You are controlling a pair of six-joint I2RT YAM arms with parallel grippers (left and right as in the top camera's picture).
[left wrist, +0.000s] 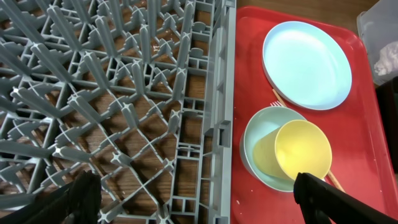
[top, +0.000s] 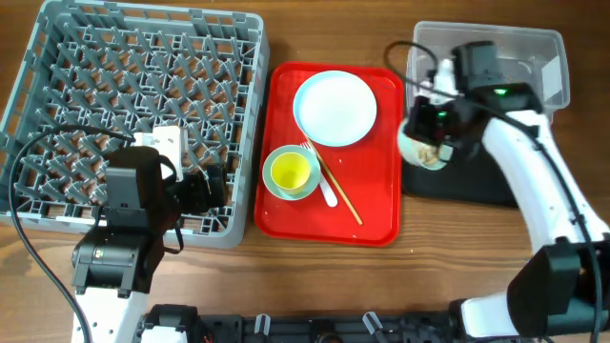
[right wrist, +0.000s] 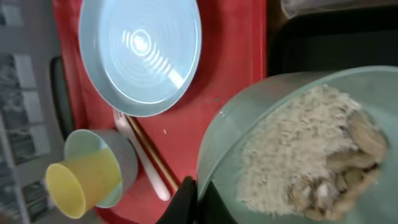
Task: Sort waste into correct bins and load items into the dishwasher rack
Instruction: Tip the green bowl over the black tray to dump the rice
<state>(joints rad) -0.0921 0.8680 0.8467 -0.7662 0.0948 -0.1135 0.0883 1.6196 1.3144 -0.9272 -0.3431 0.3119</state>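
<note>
Step in hand: I judge I'm tipping food waste out of the mint bowl [right wrist: 261, 124] into a bin.
Right gripper [right wrist: 198, 198]: pinching the bowl's rim at its 8 o'clock in the wrist view.
Waste: the crumbs [right wrist: 292, 143] are heaped at about 2 o'clock from my fingers. The beige bits [right wrist: 354, 155] are on the far side at 3 o'clock, and none are out yet.
Bowl position: from overhead it hangs over the 10 o'clock corner of the black tray [top: 477, 186], at 7 o'clock of the clear tub [top: 548, 48]. I cannot tell its height above the tray.
Doing it well: I'd keep the pinch firm and roll the wrist slowly so the heap slides over the rim away from my fingers. I'd first bring the bowl further inside the bin's edges.
Risk: the red tray [top: 376, 210] lies just at 9 o'clock, so a fast tip could scatter rice there.
Left gripper [left wrist: 199, 202]: fingers spread wide and empty, over the 5 o'clock corner of the rack [top: 250, 124].
</note>
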